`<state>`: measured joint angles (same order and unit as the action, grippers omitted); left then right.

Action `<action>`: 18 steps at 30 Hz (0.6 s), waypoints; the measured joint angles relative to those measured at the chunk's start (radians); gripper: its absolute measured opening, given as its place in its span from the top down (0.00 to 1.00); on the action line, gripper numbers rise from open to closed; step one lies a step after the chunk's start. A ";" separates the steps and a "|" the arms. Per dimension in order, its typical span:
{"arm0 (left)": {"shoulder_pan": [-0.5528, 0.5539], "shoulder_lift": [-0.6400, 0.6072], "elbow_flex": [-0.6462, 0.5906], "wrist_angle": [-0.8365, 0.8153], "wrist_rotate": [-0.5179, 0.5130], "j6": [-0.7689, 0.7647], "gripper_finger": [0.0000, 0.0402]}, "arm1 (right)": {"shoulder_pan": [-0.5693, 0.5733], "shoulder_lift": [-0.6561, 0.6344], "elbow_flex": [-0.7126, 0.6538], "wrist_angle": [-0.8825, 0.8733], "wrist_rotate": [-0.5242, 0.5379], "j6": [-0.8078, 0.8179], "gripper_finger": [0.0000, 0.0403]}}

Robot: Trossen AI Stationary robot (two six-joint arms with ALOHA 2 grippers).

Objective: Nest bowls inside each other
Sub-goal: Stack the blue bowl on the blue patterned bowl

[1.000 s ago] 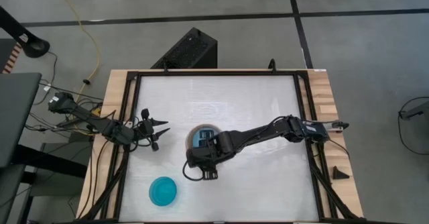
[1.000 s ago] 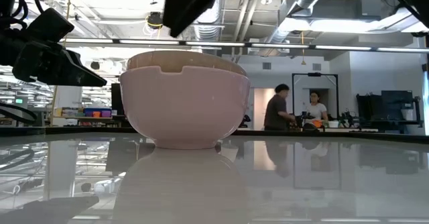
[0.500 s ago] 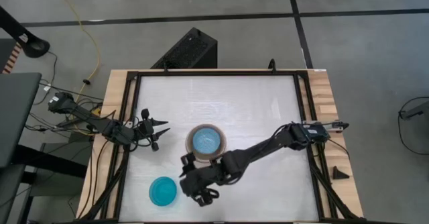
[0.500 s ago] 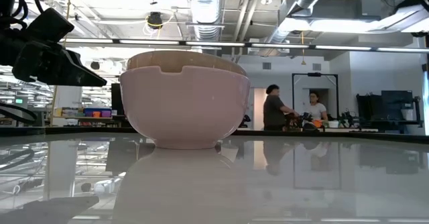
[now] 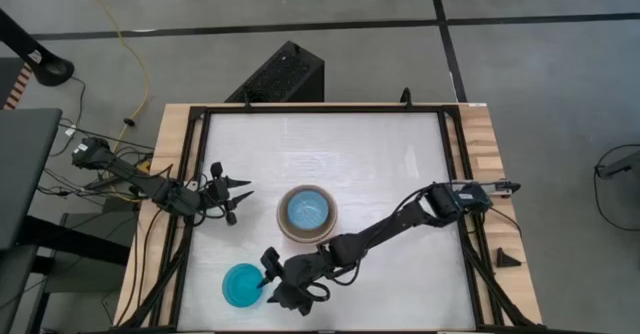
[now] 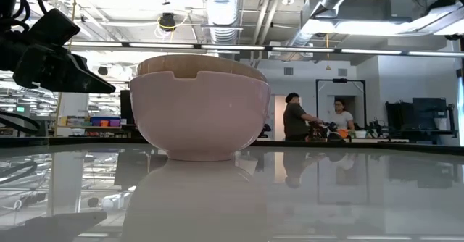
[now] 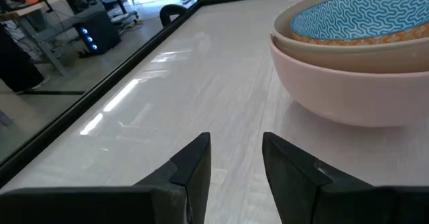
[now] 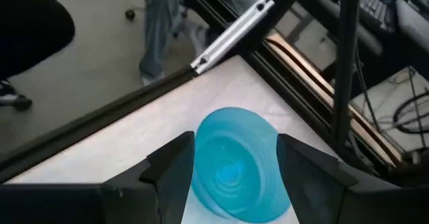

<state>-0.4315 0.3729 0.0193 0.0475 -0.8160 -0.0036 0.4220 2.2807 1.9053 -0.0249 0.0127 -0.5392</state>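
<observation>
Since a second ago your right arm has swung off the stack toward the near left, and you now see its right gripper (image 5: 268, 277) beside the cyan bowl (image 5: 242, 285), fingers spread wide, with nothing between them. Your table (image 5: 400, 164) carries the nested stack (image 5: 307, 214) at its middle: a pink bowl outermost, then a cream bowl (image 7: 348, 83), an orange rim (image 7: 335, 41) inside it, and a light blue bowl (image 5: 307, 209) on top. Your left gripper (image 5: 240, 196) waits left of the stack, fingers slightly apart and empty. Two people (image 6: 293, 122) stand far behind in the room.
</observation>
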 joint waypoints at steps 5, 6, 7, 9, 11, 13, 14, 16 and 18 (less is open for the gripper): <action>0.000 0.000 0.000 0.000 0.000 0.000 0.69 | -0.015 0.023 -0.036 0.104 -0.098 0.063 0.39; 0.000 0.000 0.000 0.000 0.001 0.000 0.69 | -0.017 0.029 -0.036 0.115 -0.102 0.070 0.39; 0.000 0.000 0.000 0.000 0.000 0.000 0.69 | -0.018 0.036 -0.038 0.120 -0.106 0.074 0.39; 0.000 0.000 0.000 0.000 0.000 0.000 0.69 | -0.018 0.087 -0.027 0.192 -0.125 0.076 0.39; 0.000 0.002 0.000 0.003 0.001 0.000 0.69 | -0.012 0.119 -0.017 0.188 -0.123 0.068 0.39; 0.000 0.007 0.000 0.001 0.002 0.000 0.69 | -0.010 0.171 0.025 0.199 -0.121 0.054 0.39; 0.000 0.007 0.000 0.002 0.002 0.000 0.69 | -0.009 0.182 0.039 0.184 -0.113 0.047 0.39; 0.000 0.014 0.000 0.001 0.000 0.000 0.69 | -0.005 0.205 0.076 0.168 -0.109 0.042 0.39; 0.000 0.013 0.000 0.000 0.000 0.000 0.69 | -0.006 0.224 0.110 0.158 -0.084 0.040 0.39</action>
<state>-0.4316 0.3862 0.0193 0.0479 -0.8156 -0.0036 0.4164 2.5050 2.0152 0.1326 -0.0711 -0.4987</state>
